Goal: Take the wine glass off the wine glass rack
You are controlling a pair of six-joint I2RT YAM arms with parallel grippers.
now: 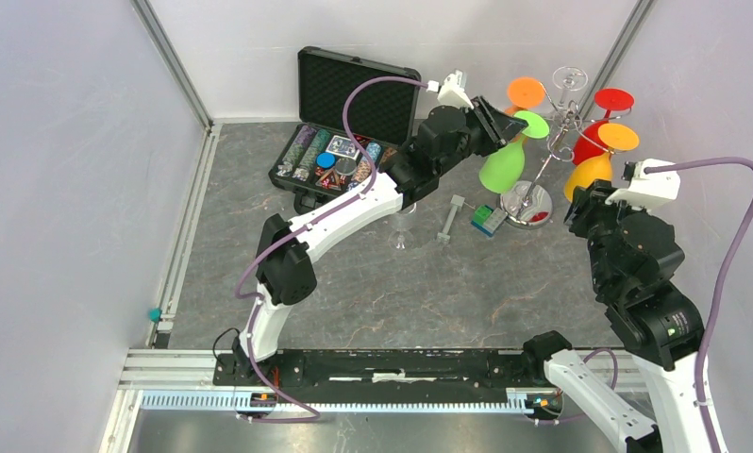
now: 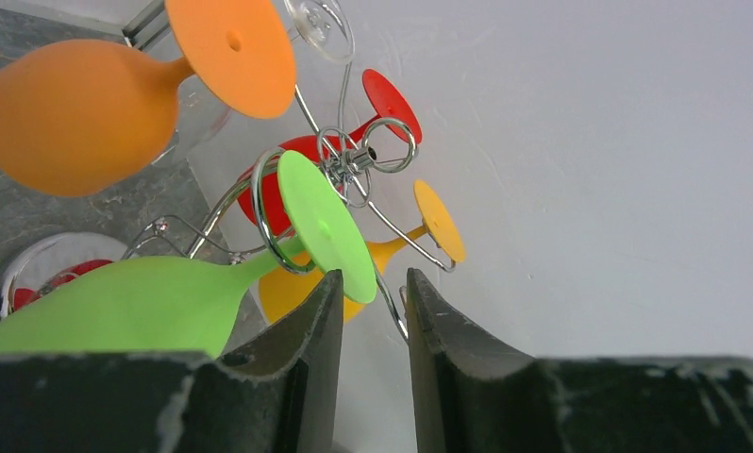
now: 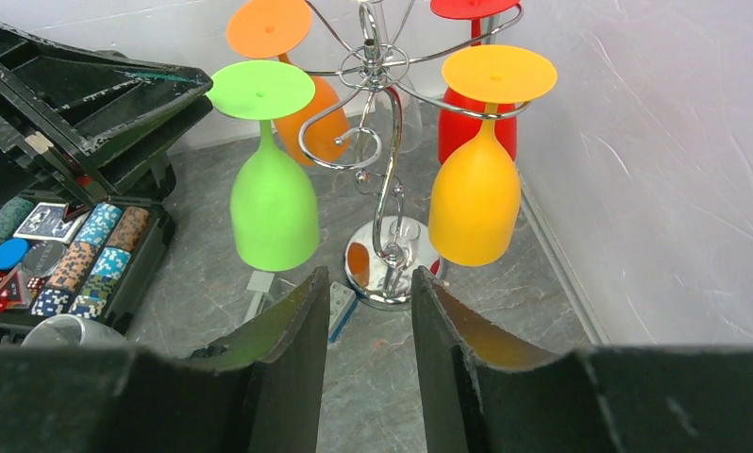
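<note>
Well to the left of the wine glass rack (image 3: 377, 64) an open black case of poker chips (image 1: 359, 90) sits on the grey table. Between the case and the rack a clear glass (image 1: 401, 233) stands on the table, partly behind the left arm. A few small coloured blocks (image 1: 489, 220) lie just beside the rack's shiny round base (image 1: 527, 203), on its left.

The left gripper (image 2: 374, 278) is up level with the rack's top, on its left side. Its jaws stand a little apart and clamp nothing. The rim of the green wine glass's foot sits right at the mouth of the gap, by one fingertip (image 2: 333, 283).

The green wine glass (image 3: 274, 203) hangs bowl-down from a scroll arm on the left of the rack, with its flat foot on top. Behind it an orange glass (image 3: 321, 123) hangs the same way, and a clear glass (image 1: 569, 77) sits on the rack's far side. To the right of the pole hang a yellow-orange glass (image 3: 475, 198) and, behind that, a red glass (image 3: 453, 127).

The right gripper (image 3: 369, 274) is on the near right of the rack, pointed nearly level at its upper part and apart from it. Its jaws are parted with nothing between them.
</note>
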